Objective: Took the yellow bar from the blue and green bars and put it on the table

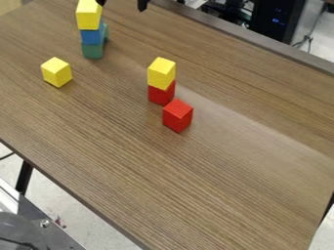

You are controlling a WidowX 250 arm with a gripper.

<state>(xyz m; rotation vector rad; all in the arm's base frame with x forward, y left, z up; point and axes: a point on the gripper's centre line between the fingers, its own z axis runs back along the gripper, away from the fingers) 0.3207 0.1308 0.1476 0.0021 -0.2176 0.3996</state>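
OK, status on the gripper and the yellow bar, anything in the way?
Gripper open, at view's top edge. Yellow bar atop blue bar, green bar beneath. Yellow cube nearby on table, probably not in the way.

Bright, even light on my table [137,161]
I see pale glare [261,124] toward three o'clock, the front red block [177,115] lighter on top, and blue lights [278,20] glowing at one o'clock.

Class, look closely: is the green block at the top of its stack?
No, the green block sits at the bottom, beneath the blue block and the yellow one.
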